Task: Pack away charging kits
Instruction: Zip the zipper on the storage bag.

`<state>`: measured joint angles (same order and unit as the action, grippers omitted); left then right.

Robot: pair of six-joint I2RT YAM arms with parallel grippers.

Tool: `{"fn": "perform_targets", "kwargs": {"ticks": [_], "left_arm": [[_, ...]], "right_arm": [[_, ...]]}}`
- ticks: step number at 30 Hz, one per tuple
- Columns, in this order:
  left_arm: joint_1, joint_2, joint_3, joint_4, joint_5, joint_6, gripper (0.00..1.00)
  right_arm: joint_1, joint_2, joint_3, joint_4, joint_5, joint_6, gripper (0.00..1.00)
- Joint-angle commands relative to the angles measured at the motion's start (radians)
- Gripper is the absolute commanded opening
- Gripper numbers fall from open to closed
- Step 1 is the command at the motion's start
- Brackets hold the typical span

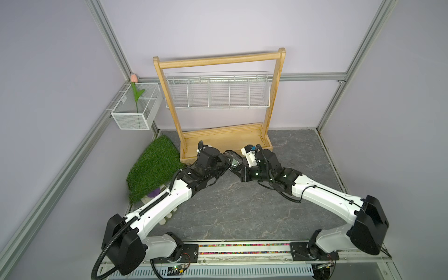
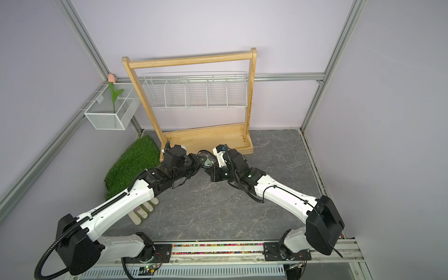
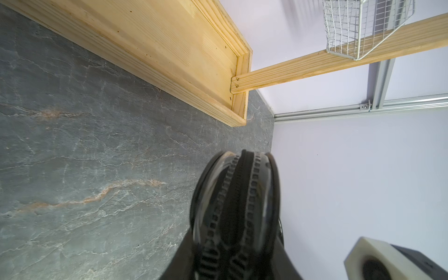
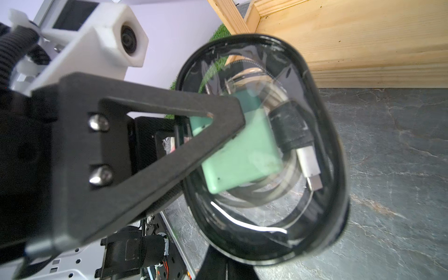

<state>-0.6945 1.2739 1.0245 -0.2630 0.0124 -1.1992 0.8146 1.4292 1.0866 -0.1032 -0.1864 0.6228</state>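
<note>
An oval clear pouch (image 1: 234,158) (image 2: 206,158) with a black rim hangs between both arms, just in front of the wooden rack's base. Through its clear side the right wrist view shows the charging kit: a mint-green charger block (image 4: 242,150) and a white cable coil (image 4: 288,174) bound with a black strap. My left gripper (image 3: 232,266) clamps the pouch (image 3: 235,206) across its two sides, and the left wrist view sees it edge-on with the zipper teeth towards the camera. My right gripper (image 4: 223,266) is shut on the pouch's black rim (image 4: 322,101).
The wooden rack (image 1: 225,143) stands right behind the pouch, with a white wire basket (image 1: 218,92) hung on it. A green turf mat (image 1: 155,167) lies to the left. A mesh box with a tulip (image 1: 135,111) hangs on the left wall. Pale finger-like strips lie under my left arm.
</note>
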Motion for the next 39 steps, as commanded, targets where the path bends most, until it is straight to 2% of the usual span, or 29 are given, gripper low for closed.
{"fn": "perform_targets", "kwargs": {"ticks": [1,15,23,30,39], "left_arm": [[0.015,-0.03,-0.005,-0.009,0.009,-0.002,0.17],[0.058,-0.054,-0.027,0.002,0.039,0.054,0.16],[0.138,-0.052,0.005,-0.062,0.257,0.228,0.1],[0.211,-0.049,-0.002,-0.046,0.455,0.309,0.04],[0.295,-0.02,-0.007,-0.012,0.673,0.365,0.0]], "right_arm": [[-0.01,-0.033,-0.02,-0.088,0.093,-0.03,0.06],[-0.015,-0.054,-0.016,-0.204,0.109,-0.104,0.06],[-0.051,-0.077,0.023,-0.311,0.06,-0.219,0.06],[-0.074,-0.074,0.058,-0.372,0.021,-0.297,0.06],[-0.08,-0.086,0.121,-0.465,0.088,-0.402,0.06]]}}
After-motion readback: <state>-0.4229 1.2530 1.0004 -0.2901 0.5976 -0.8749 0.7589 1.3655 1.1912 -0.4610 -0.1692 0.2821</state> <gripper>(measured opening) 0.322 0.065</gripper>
